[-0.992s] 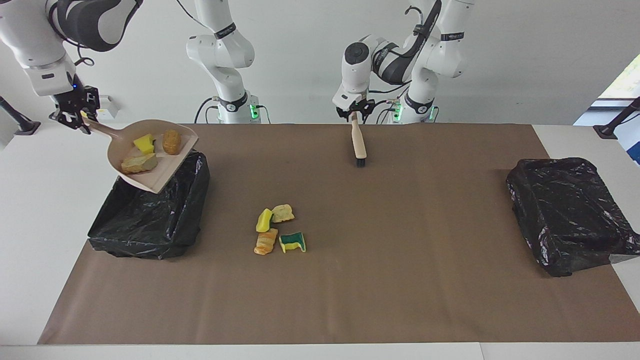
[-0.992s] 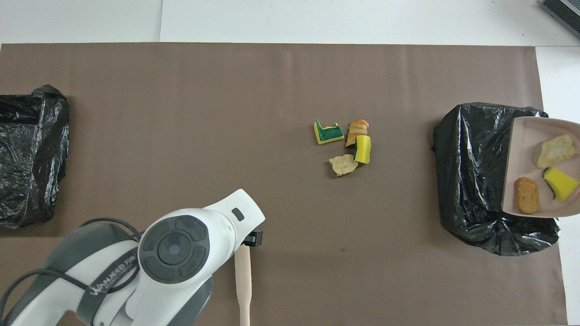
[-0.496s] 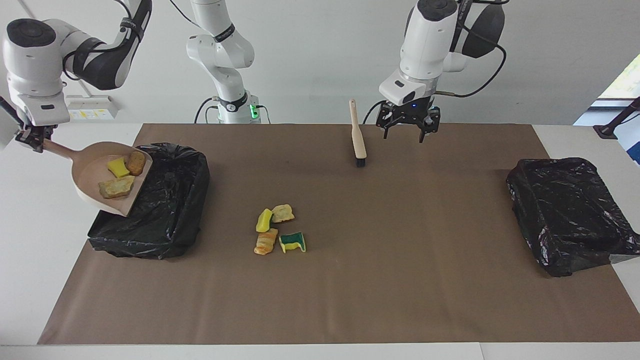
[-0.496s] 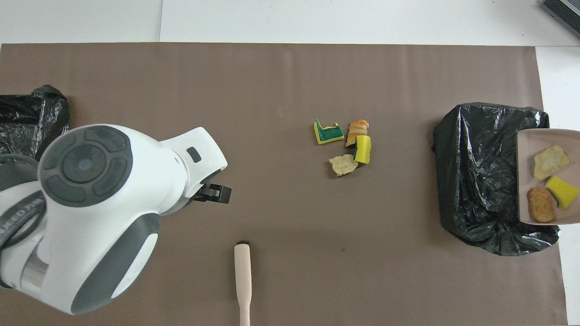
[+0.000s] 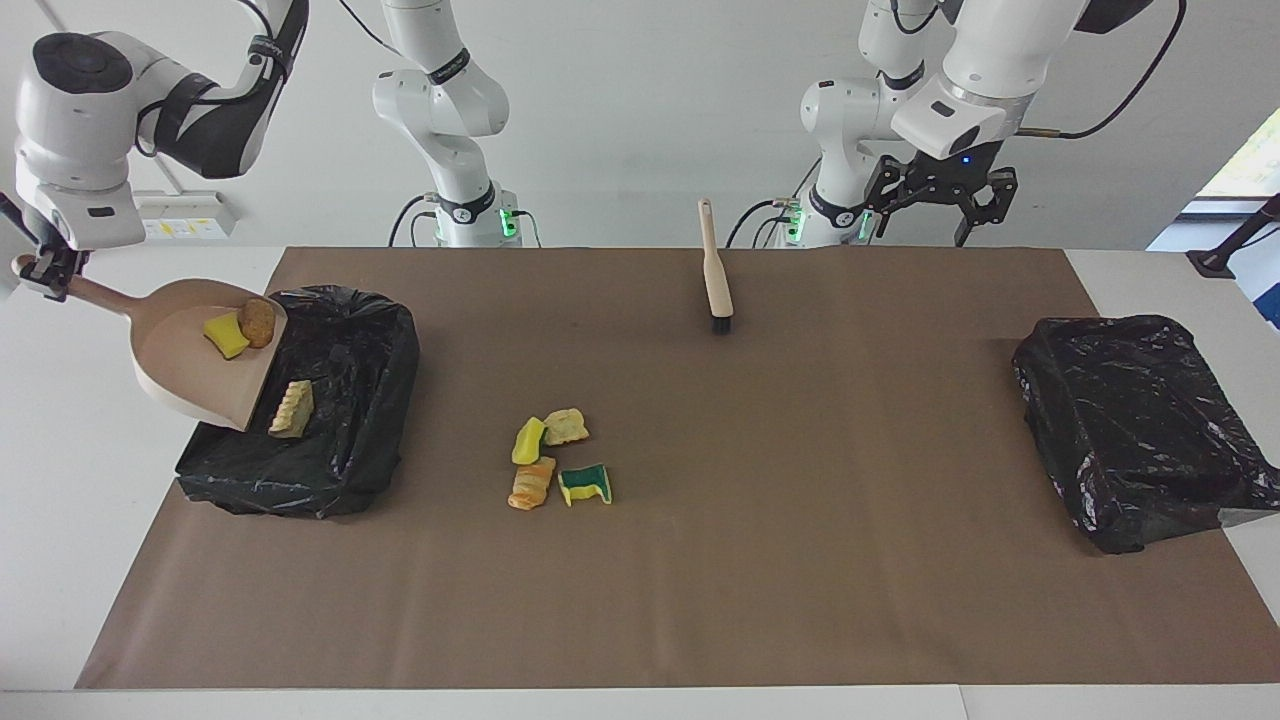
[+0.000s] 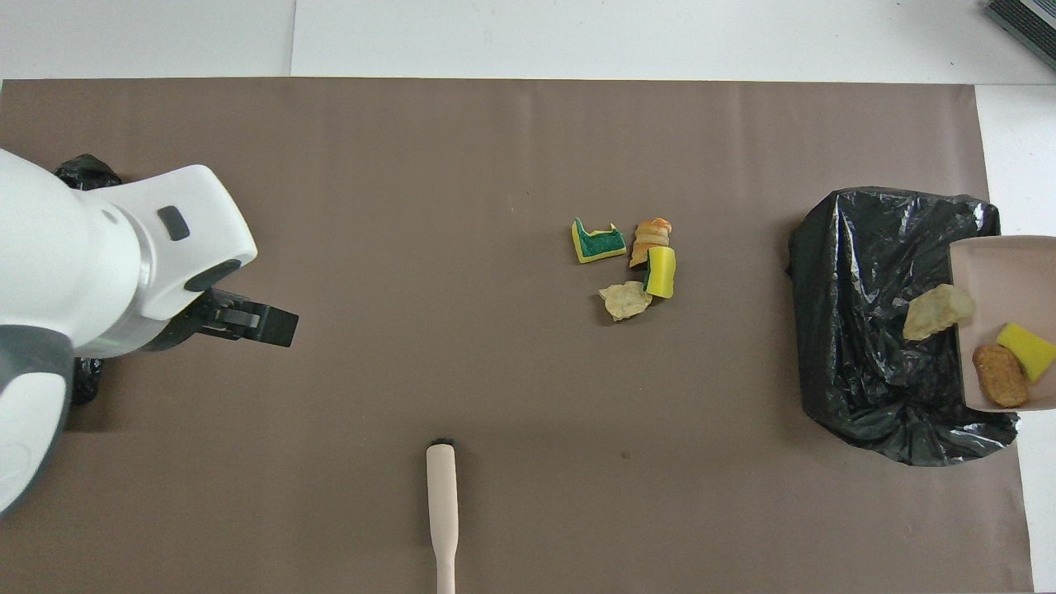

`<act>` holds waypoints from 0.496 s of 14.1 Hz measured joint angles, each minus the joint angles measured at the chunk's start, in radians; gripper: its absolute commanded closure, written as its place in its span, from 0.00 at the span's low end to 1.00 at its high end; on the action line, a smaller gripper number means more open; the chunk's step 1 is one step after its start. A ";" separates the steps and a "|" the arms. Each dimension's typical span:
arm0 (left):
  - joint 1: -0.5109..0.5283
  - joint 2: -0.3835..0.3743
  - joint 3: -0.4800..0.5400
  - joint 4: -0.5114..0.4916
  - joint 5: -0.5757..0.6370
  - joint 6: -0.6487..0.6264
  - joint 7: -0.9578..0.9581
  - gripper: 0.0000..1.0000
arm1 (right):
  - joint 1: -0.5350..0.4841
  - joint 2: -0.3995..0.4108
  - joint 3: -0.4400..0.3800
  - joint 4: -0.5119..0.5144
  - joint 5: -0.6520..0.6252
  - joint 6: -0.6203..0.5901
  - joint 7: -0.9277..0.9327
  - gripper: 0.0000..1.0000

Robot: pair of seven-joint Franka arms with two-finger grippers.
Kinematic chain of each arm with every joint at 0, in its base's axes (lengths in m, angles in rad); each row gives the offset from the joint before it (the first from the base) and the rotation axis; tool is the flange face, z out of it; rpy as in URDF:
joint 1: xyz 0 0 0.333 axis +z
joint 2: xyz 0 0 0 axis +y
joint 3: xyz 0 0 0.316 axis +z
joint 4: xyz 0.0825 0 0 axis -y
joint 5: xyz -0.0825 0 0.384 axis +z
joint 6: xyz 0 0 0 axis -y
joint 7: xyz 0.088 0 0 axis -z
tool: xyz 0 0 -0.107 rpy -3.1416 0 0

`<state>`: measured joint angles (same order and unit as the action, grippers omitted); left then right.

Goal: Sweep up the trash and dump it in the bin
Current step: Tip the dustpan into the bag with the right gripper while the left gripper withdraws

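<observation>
My right gripper [image 5: 45, 272] is shut on the handle of the beige dustpan [image 5: 185, 355], which tilts over the edge of a black-lined bin [image 5: 340, 440]. A yellow scrap [image 5: 225, 335] and an orange-brown scrap [image 5: 258, 320] lie in the pan. One tan scrap [image 5: 292, 408] is off the pan's lip, inside the bin [image 6: 866, 330]. Several more pieces of trash [image 5: 555, 458] sit in a cluster on the mat [image 6: 631, 264]. The brush [image 5: 715, 275] rests with its bristle end on the mat and its handle toward the robots. My left gripper [image 5: 940, 205] hangs open and empty, high over the mat's edge.
A second black-lined bin [image 5: 1130, 420] stands at the left arm's end of the table, mostly covered by my left arm [image 6: 82, 272] in the overhead view. Brown mat [image 5: 800, 560] covers the table between the two bins.
My left gripper has left the brush and risen toward the left arm's end. The dustpan has drawn back and tipped, and one tan scrap has slid off it into the bin.
</observation>
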<state>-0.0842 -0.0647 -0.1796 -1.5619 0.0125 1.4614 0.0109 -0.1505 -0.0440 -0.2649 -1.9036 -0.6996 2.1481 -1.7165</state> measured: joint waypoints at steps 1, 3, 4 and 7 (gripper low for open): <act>0.003 0.002 0.001 0.002 -0.003 -0.001 0.001 0.00 | 0.006 0.000 0.003 -0.001 -0.026 0.000 0.000 1.00; 0.003 0.005 0.001 0.015 -0.004 -0.004 0.001 0.00 | 0.034 0.000 0.003 -0.005 -0.095 -0.003 0.013 1.00; 0.003 0.005 0.001 0.022 -0.004 -0.007 0.001 0.00 | 0.051 0.000 0.003 -0.006 -0.120 -0.012 0.032 1.00; 0.003 0.005 0.000 0.032 -0.005 -0.007 0.001 0.00 | 0.078 0.000 0.004 -0.006 -0.163 -0.027 0.058 1.00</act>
<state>-0.0813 -0.0598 -0.1797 -1.5299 0.0078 1.4540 0.0114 -0.0726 -0.0439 -0.2612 -1.9100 -0.8628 2.1213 -1.6589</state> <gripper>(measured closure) 0.000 0.678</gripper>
